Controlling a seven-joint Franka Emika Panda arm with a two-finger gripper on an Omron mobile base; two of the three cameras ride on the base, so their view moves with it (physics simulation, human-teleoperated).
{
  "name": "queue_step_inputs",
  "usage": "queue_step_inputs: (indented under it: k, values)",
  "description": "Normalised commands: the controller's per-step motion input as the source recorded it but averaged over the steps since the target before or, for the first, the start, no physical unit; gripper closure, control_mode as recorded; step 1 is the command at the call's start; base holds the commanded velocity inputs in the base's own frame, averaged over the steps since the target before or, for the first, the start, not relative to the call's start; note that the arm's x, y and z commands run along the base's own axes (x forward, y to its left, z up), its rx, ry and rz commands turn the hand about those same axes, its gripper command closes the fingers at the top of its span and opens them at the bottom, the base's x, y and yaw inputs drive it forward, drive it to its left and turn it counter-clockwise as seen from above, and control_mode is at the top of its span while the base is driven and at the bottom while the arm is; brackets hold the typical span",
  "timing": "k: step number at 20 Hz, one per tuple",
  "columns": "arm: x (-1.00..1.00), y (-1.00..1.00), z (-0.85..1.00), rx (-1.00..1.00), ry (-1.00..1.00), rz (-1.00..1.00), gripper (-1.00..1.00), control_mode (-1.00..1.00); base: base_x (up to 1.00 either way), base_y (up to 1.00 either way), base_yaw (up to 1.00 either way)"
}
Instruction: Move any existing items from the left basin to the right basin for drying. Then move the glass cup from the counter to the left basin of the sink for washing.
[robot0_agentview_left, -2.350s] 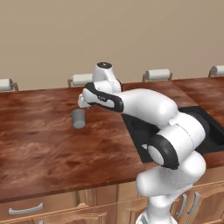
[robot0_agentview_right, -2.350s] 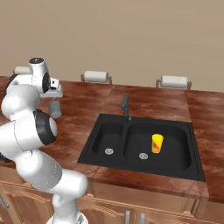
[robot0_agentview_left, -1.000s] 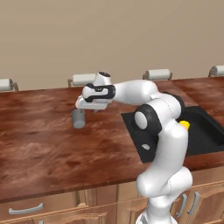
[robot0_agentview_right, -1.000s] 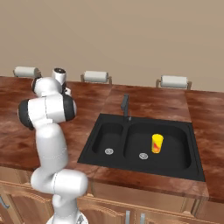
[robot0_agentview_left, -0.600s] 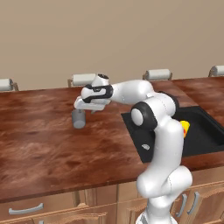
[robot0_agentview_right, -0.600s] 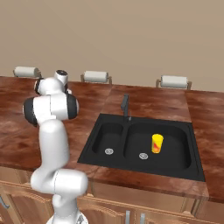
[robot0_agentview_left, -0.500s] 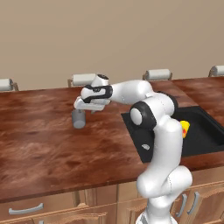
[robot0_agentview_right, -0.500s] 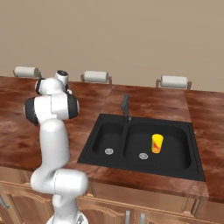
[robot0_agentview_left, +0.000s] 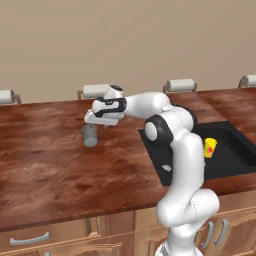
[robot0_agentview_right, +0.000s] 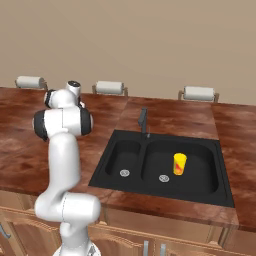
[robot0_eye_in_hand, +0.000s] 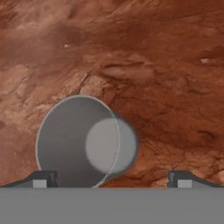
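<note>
The glass cup (robot0_agentview_left: 90, 135) stands upright on the counter (robot0_agentview_left: 50, 165), left of the sink (robot0_agentview_left: 231, 153). My gripper (robot0_agentview_left: 97, 123) hangs just above it, open and holding nothing. In the hand view the glass cup (robot0_eye_in_hand: 78, 142) lies below me, left of the middle between my gripper's (robot0_eye_in_hand: 111, 180) spread fingertips (robot0_eye_in_hand: 41, 179). The yellow cup with the red mark (robot0_agentview_right: 179, 164) stands in the wider right basin (robot0_agentview_right: 202, 172). The narrower left basin (robot0_agentview_right: 125, 151) holds nothing. In the left base view the yellow cup (robot0_agentview_left: 210, 148) shows just right of my arm.
A dark faucet (robot0_agentview_right: 144, 121) rises behind the sink's divider. Paper-towel rolls (robot0_agentview_left: 95, 90) (robot0_agentview_right: 199, 93) line the back wall. Bare wood-grain counter (robot0_agentview_right: 165, 112) spreads around the cup and the sink rim (robot0_agentview_right: 160, 195).
The hand has eased a little left and down towards the glass cup, and the elbow has swung round. The cup and the yellow cup have not moved. The jaws stay open.
</note>
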Motion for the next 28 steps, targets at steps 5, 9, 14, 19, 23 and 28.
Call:
queue_step_inputs:
  k: [5,9,14,19,23,28]
  values:
    - [0.26,0.06,-0.14,0.00,0.00,-0.03,-1.00,-1.00,0.00,0.00,0.00]
    - [0.14,0.09,-0.19,0.00,0.00,-0.03,-1.00,-1.00,0.00,0.00,0.00]
    - [-0.01,0.01,-0.15,0.02,0.00,-0.02,-1.00,-1.00,0.00,0.00,0.00]
    - [-0.06,0.00,-0.12,0.02,0.00,-0.04,-1.00,-1.00,0.00,0.00,0.00]
    - [0.00,0.00,-0.18,0.00,0.00,-0.06,-1.00,-1.00,0.00,0.00,0.00]
    - [0.00,0.00,-0.15,0.00,0.00,-0.07,-1.00,-1.00,0.00,0.00,0.00]
